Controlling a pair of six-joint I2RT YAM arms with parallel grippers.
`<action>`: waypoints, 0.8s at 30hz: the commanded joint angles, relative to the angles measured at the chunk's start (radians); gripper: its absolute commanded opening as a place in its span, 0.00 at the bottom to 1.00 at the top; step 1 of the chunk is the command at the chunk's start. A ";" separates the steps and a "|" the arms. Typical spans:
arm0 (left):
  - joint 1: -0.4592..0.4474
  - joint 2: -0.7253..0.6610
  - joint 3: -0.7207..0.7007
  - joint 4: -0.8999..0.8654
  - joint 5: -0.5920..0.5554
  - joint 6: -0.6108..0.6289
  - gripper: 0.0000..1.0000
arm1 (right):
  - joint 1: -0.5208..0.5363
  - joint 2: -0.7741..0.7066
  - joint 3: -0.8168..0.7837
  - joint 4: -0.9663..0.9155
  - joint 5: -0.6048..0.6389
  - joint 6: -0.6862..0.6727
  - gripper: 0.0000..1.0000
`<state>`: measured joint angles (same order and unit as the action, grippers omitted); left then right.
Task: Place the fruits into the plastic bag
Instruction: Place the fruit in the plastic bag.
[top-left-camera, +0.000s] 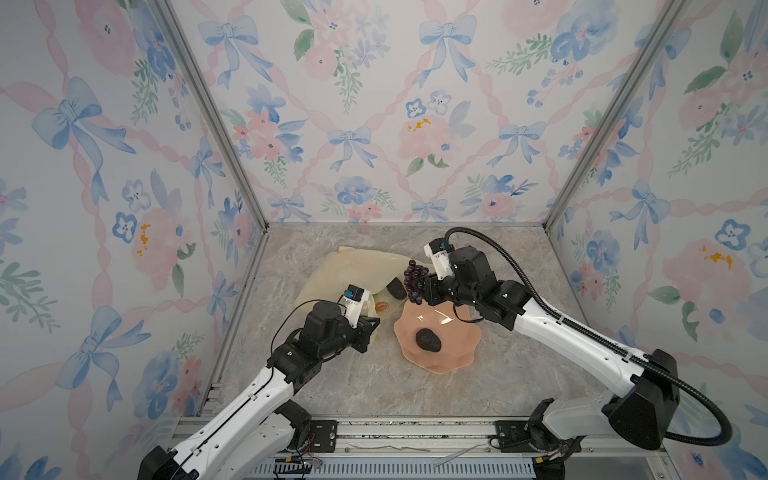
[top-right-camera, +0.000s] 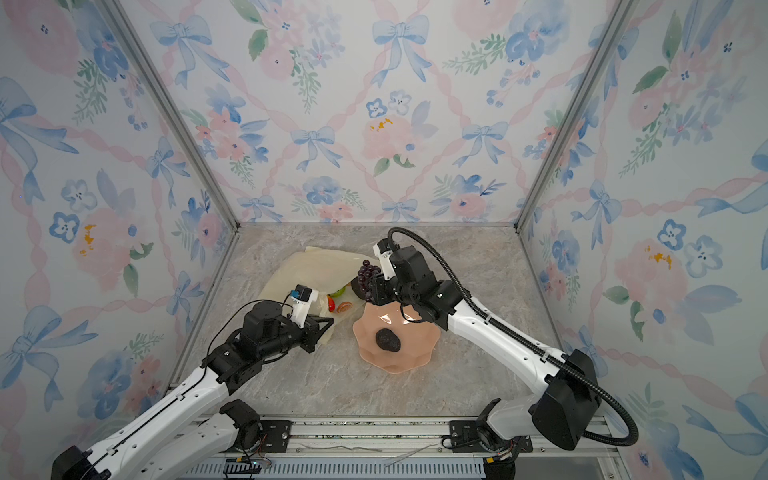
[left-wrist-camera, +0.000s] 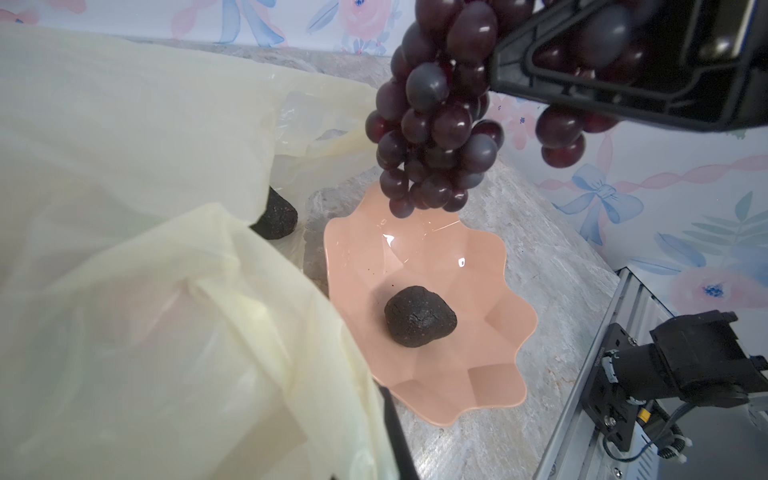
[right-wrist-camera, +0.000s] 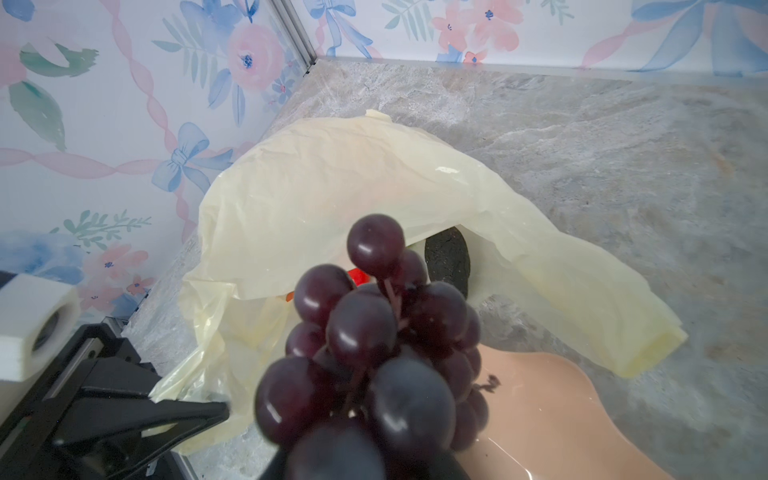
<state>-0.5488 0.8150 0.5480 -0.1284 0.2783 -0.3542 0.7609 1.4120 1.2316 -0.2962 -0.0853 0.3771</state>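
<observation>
Right fingers (left-wrist-camera: 623, 93), clamped on a glossy purple grape bunch (left-wrist-camera: 432, 124), hover by the crinkly pale-yellow plastic bag (left-wrist-camera: 124, 145) pinched open by left fingers (right-wrist-camera: 145, 399); next, likely a release inside, toward nine o'clock.

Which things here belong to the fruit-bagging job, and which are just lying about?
Job: plastic bag; grape bunch, held by right gripper; avocado on the pink dish; second avocado at bag's mouth; left gripper, pinching bag.
Lying about: that dish; marble tabletop.
</observation>
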 joint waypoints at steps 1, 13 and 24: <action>0.023 0.010 0.029 0.011 0.044 -0.041 0.00 | 0.012 0.046 0.061 0.089 -0.036 0.020 0.30; 0.042 0.115 0.154 0.037 0.122 -0.155 0.00 | 0.025 0.213 0.144 0.182 -0.103 0.044 0.30; 0.126 0.132 0.112 0.146 0.217 -0.285 0.00 | 0.032 0.313 0.132 0.282 -0.155 0.085 0.30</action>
<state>-0.4469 0.9421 0.6815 -0.0395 0.4393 -0.5827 0.7761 1.7134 1.3445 -0.0891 -0.2111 0.4397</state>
